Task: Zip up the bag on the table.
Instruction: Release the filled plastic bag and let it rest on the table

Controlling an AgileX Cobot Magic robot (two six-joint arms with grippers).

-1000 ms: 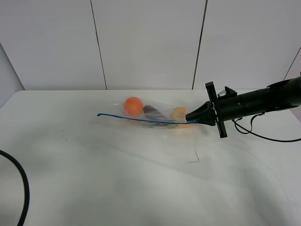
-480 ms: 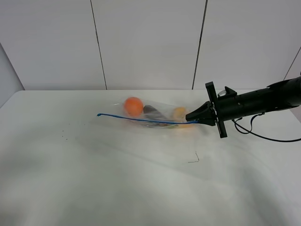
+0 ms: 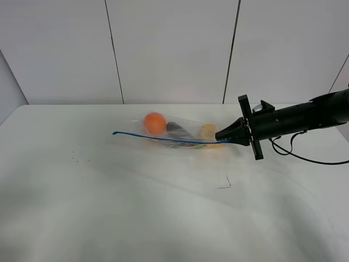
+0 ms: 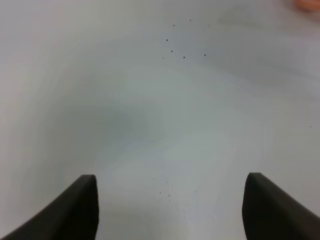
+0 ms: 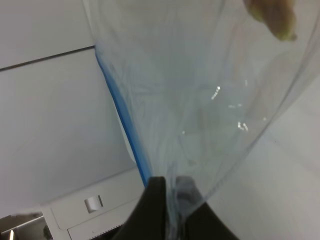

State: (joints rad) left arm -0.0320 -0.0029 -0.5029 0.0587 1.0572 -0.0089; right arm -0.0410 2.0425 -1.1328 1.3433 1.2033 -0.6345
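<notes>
Right arm (image 3: 311, 115) is all matte black, tube-shaped, with a flat black cross plate (image 3: 250, 127) behind its pointy end effector (image 3: 222, 136) and a thin black cable (image 3: 305, 158) looping under the arm.

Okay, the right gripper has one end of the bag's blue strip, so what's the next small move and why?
Probably open the right gripper to let go of its end of the blue seal strip. The right gripper is shut on the bag at one end, while the left one is open over bare table, holding nothing.
</notes>
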